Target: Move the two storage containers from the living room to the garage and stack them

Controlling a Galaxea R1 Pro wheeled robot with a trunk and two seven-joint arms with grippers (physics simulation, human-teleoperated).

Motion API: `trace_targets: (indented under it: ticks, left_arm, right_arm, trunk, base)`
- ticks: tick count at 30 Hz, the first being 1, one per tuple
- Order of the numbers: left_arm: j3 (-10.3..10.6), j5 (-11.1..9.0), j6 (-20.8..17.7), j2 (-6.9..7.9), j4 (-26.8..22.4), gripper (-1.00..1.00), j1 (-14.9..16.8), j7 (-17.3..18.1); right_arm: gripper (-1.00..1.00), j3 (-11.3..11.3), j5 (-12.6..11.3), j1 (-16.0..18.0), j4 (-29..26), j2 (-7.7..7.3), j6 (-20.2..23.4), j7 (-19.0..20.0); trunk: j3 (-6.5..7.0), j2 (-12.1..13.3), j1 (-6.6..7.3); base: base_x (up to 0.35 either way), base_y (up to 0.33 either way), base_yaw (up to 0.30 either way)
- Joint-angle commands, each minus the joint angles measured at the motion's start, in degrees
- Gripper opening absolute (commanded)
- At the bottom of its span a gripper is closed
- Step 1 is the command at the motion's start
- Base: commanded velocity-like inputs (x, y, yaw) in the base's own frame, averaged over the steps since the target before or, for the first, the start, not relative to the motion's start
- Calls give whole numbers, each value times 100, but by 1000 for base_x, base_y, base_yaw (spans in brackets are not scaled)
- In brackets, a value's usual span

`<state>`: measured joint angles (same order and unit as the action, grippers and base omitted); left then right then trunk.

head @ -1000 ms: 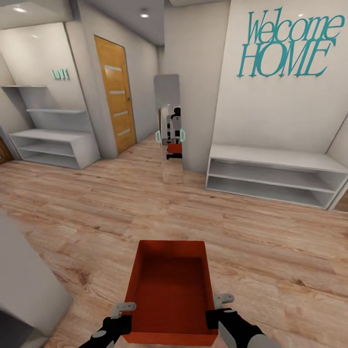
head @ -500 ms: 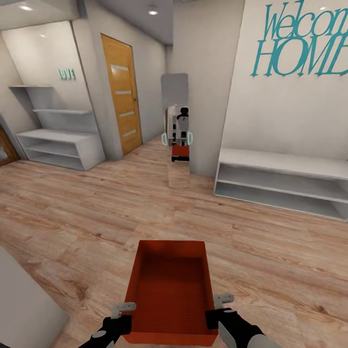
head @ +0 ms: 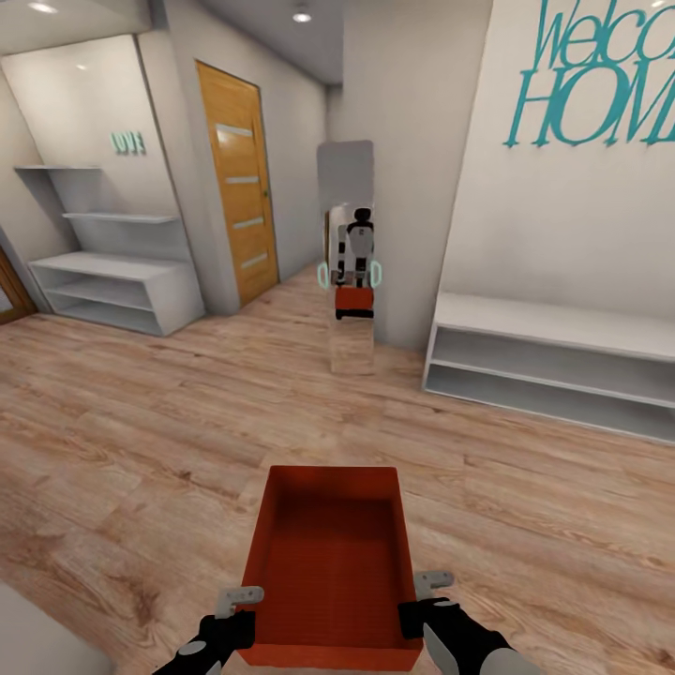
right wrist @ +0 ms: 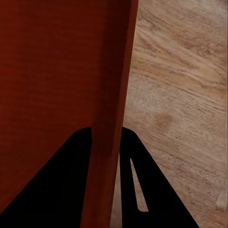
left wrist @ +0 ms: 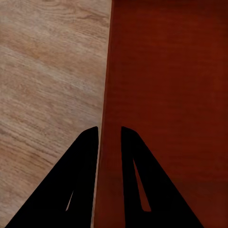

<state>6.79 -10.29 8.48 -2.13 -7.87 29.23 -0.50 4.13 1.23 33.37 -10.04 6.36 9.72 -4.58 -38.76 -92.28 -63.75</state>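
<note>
Head view: we carry a red bin [head: 330, 562] low at the bottom centre of the frame, open top facing us, held above a light wood floor [head: 141, 422]. Our left gripper [head: 246, 597] sits at the bin's near left wall, our right gripper [head: 429, 583] at the near right wall. In the left wrist view, the left gripper [left wrist: 109, 133] has one dark finger [left wrist: 80, 175] outside the wall and the other inside, pinching the bin [left wrist: 166, 95] by its thin edge. In the right wrist view, the right gripper [right wrist: 105, 134] does the same: one finger [right wrist: 142, 185] out over the wood, one inside, clamped on the bin [right wrist: 61, 71] wall. Ahead of us, centre of the frame, a tall mirror [head: 347, 253] leans by a wall corner and shows our own reflection with the bin. At upper left, an orange door [head: 239, 192] with pale strips stands shut. White shelves [head: 112, 272] fill the left side, a low white bench shelf [head: 553, 361] the right, and teal lettering [head: 600, 80] runs across the wall at upper right.
</note>
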Motion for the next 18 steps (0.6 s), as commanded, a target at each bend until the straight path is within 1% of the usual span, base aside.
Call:
trace_targets:
  ticks: [1,4,11,18]
  left_arm:
    - [8,-43,22,4,5,-100,3,-47]
    - [7,-43,20,4,5,-100,3,-47]
    - [7,-43,22,3,5,-100,3,-47]
    - [7,-43,22,3,5,-100,3,-47]
  right_arm:
    - [-100,0,116,3,-16,-56,48,-52]
    - [-100,6,116,3,-16,-56,48,-52]
    - [-100,2,120,3,-13,-56,48,-52]
    - [-100,0,120,3,-14,-56,48,-52]
  trunk:
    - [-5,-2,-3]
    - [-5,-2,-3]
    - [-5,-2,-3]
    - [-5,-2,-3]
  base:
    - [343,0,5]
    - [343,0,63]
    - [343,0,127]
    - [343,0,24]
